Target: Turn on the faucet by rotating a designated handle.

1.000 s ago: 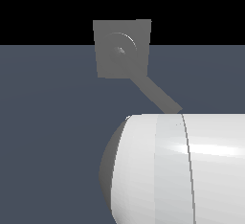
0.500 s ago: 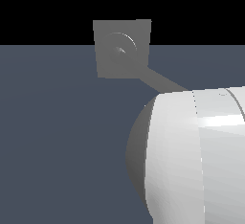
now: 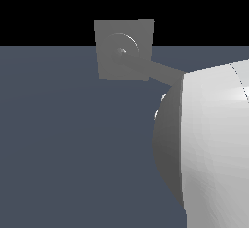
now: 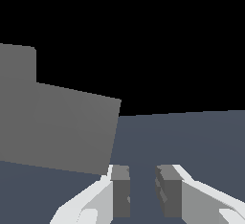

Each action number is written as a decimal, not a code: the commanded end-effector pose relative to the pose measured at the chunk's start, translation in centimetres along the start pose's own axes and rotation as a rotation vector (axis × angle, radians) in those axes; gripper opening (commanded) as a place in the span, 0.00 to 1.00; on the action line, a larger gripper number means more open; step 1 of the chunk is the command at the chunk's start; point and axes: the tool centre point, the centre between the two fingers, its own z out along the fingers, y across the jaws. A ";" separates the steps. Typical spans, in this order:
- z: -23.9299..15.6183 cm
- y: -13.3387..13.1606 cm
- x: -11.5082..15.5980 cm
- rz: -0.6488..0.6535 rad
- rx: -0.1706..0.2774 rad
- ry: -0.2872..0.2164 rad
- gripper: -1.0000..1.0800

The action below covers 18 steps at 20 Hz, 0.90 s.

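Faucet (image 3: 124, 49) at top centre of exterior view; handle (image 3: 163, 74) slants toward exterior view's right, far end hidden behind arm (image 3: 214, 144); gripper (image 4: 141, 189) part-open, empty; judged step: sweep handle round; next: keep sweeping it round.
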 end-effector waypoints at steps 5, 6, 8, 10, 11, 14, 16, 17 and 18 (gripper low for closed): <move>-0.8 -5.4 -2.0 0.006 0.316 -0.137 0.00; -0.7 -5.4 -1.7 0.006 0.317 -0.136 0.00; -0.6 -5.4 -0.9 0.006 0.317 -0.135 0.00; -0.4 -5.3 -0.2 0.006 0.317 -0.134 0.00; -0.4 -5.3 0.2 0.006 0.317 -0.133 0.00; -0.2 -5.2 1.2 0.006 0.318 -0.131 0.00; -0.1 -5.1 1.9 0.006 0.318 -0.130 0.00; 0.0 -5.1 2.2 0.006 0.318 -0.130 0.00; 0.1 -5.1 2.6 0.006 0.319 -0.129 0.00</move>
